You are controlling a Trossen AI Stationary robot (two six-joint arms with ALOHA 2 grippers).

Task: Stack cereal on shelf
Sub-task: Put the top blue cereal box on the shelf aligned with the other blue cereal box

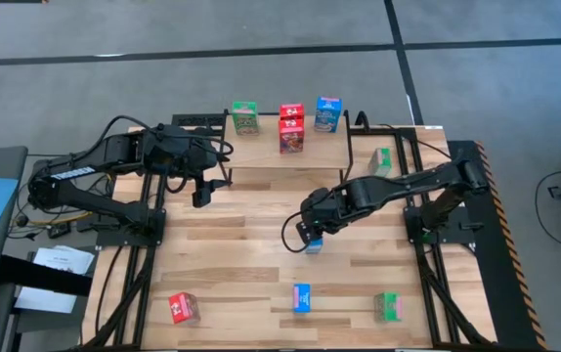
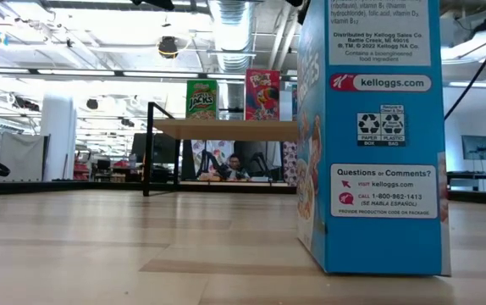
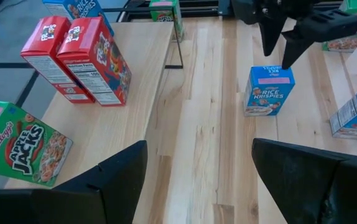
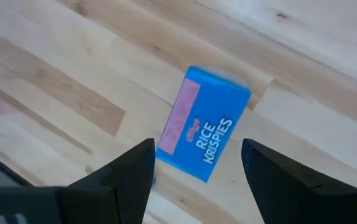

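Picking the blue box is the step in hand, judging by where the right arm hangs, and doing it well means bringing the jaws down squarely.

The table [image 1: 261, 225] carries the whole scene. At its far edge stands the shelf [image 1: 290, 147], holding a green box [image 1: 245, 118], two red boxes [image 1: 291, 130] one in front of the other, and a blue one [image 1: 327, 114]. Another green box [image 1: 382, 161] lies at the far right of the table, off the shelf. Along the near edge sit a red box [image 1: 184, 308] at left, a blue box [image 1: 302, 298] in the middle and a green box [image 1: 387, 307] at right.

The right gripper [image 1: 312, 238] hovers over the Rice Krispies box [image 4: 203, 124] at mid-table, its jaws spread and empty. In the right wrist view the box sits between the two fingers [image 4: 129, 180] but turned at an angle to them. I would rotate the wrist until the jaws face the box's broad sides, then lower and close; pinching it askew risks twisting or toppling it.

The left gripper [image 1: 200, 196] waits near the shelf's left end, jaws spread, holding nothing. It should stay clear of the right arm's path to the shelf.
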